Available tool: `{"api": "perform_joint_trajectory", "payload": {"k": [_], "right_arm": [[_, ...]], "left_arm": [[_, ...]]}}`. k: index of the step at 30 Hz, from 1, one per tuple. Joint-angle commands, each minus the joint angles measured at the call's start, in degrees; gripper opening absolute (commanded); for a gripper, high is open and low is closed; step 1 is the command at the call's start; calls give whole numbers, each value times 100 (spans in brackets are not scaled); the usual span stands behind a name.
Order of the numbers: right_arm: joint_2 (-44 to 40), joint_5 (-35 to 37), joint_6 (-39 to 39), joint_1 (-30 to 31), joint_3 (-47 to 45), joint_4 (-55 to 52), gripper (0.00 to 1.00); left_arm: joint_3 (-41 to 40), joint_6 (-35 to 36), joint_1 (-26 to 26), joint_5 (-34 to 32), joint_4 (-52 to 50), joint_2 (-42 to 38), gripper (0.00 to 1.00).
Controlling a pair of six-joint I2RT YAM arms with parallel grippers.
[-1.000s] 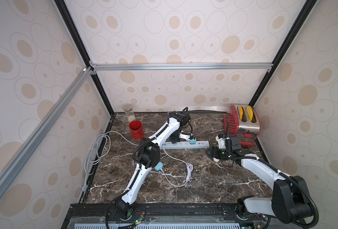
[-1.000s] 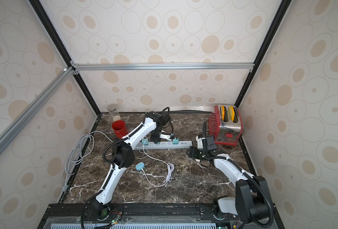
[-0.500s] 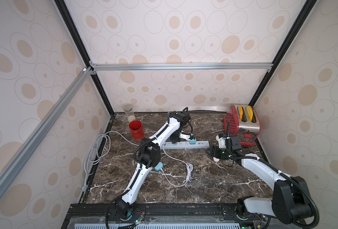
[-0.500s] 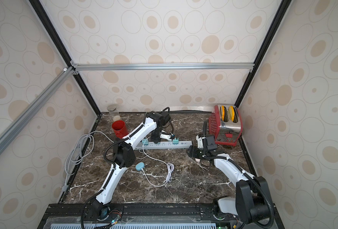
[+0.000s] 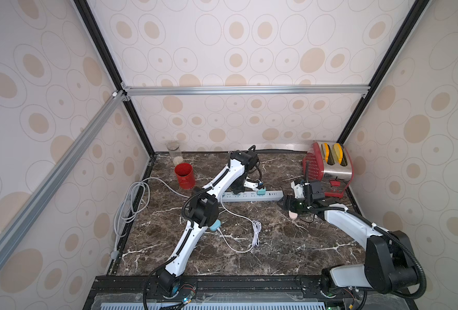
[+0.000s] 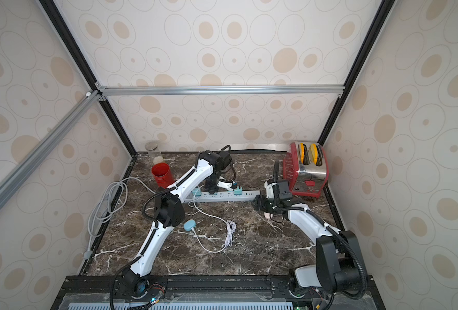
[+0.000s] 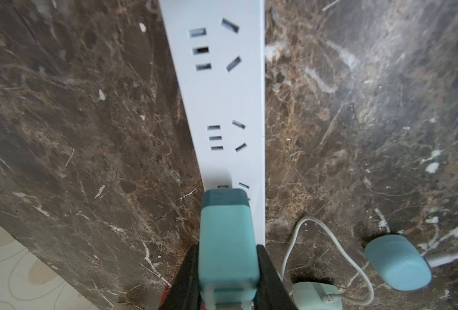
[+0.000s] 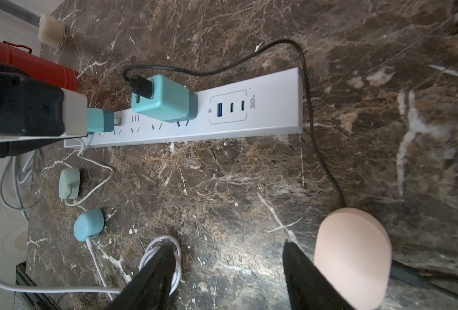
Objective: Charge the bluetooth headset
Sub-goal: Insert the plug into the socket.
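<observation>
Right arm moved slightly since previous frame. Left gripper [image 7: 227,255] clamps teal charger [image 7: 226,230], prongs at power strip [image 7: 222,94] socket for insertion. Right gripper [image 8: 229,248] wide, empty, just beside pink headset case [image 8: 352,255].

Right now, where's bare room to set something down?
Bare marble at the front, between the coiled white cable and the right arm; also between the grey cord and the left arm. Crowded around the power strip: left gripper with teal charger, right gripper.
</observation>
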Motion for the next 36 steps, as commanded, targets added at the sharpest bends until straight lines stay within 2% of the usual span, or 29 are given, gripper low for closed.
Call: {"api": "perform_joint_trajectory", "payload": {"k": [1, 8, 15, 19, 25, 29, 36], "right_arm": [[118, -84, -17, -32, 191, 66, 67], [275, -64, -70, -30, 282, 142, 67], [503, -141, -34, -32, 374, 271, 67], [523, -139, -49, -32, 414, 277, 67], [449, -50, -96, -40, 427, 194, 67], [481, -90, -71, -41, 495, 235, 67], [590, -151, 69, -40, 552, 337, 67]], "left_arm": [[-257, 350, -151, 748, 350, 764, 0], [-312, 384, -116, 1091, 540, 751, 0], [-360, 358, -92, 1317, 556, 647, 7], [-505, 333, -34, 1538, 750, 645, 4], [-649, 96, 48, 1417, 448, 765, 0], [-1209, -5, 125, 1600, 634, 608, 0], [-1419, -350, 125, 1797, 550, 631, 0]]}}
